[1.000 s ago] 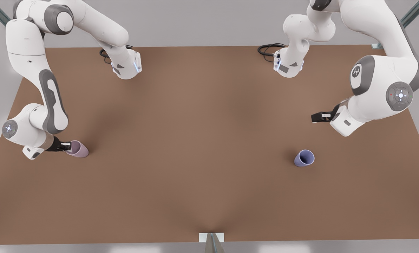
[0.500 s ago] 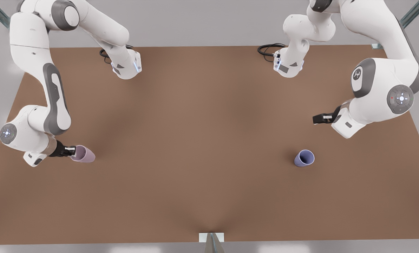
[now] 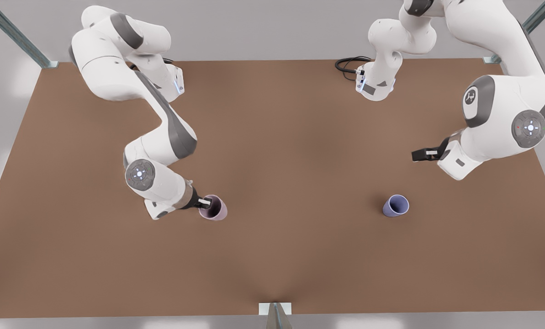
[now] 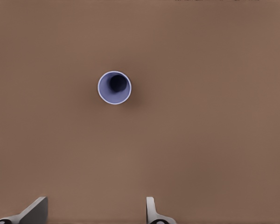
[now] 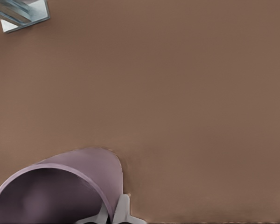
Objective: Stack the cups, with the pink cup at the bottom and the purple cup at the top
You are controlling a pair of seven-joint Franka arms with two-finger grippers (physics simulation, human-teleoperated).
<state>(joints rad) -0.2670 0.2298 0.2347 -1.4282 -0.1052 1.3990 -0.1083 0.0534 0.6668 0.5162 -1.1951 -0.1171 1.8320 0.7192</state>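
Pinched by its rim in the right gripper's [image 3: 202, 202] fingers near the brown counter's [image 3: 272, 256] middle, the pale mauve-pink tapered cup [image 3: 214, 208] could slip and tip, while the left gripper [image 3: 419, 154], fingers spread, waits above the bluish-purple tapered cup [image 3: 395, 205].

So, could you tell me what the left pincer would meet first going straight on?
The left pincer probably meets bare table first, just beside the purple cup; depth is unclear.

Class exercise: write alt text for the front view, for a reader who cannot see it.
The right end effector grips the rim of a pale mauve-pink tapered cup left of the centre of a brown table. Towards the view's right, a bluish-purple tapered cup stands alone, with the open left end effector waiting above and apart from it.
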